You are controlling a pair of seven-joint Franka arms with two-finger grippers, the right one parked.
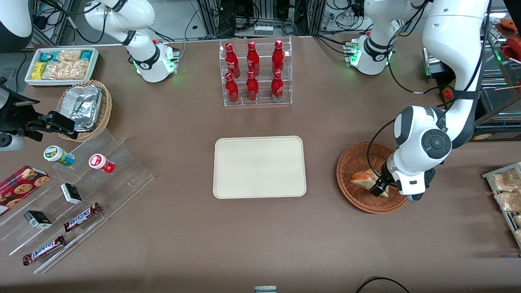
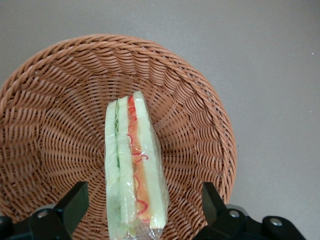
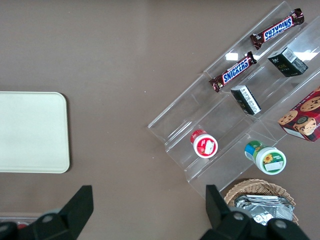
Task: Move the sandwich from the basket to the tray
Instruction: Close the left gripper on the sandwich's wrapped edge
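Observation:
The sandwich, a plastic-wrapped white-bread wedge with orange-red and green layers, lies in the reddish-brown woven basket toward the working arm's end of the table. My gripper hangs low over the basket, open, one black finger on each side of the sandwich with a clear gap to it. The wrist hides part of the basket in the front view. The cream tray lies bare at the table's middle.
A clear rack of red bottles stands farther from the front camera than the tray. Toward the parked arm's end are a tiered acrylic stand with snacks, a tan basket of foil containers and a white bin of packets. A wire rack of packets sits at the working arm's table edge.

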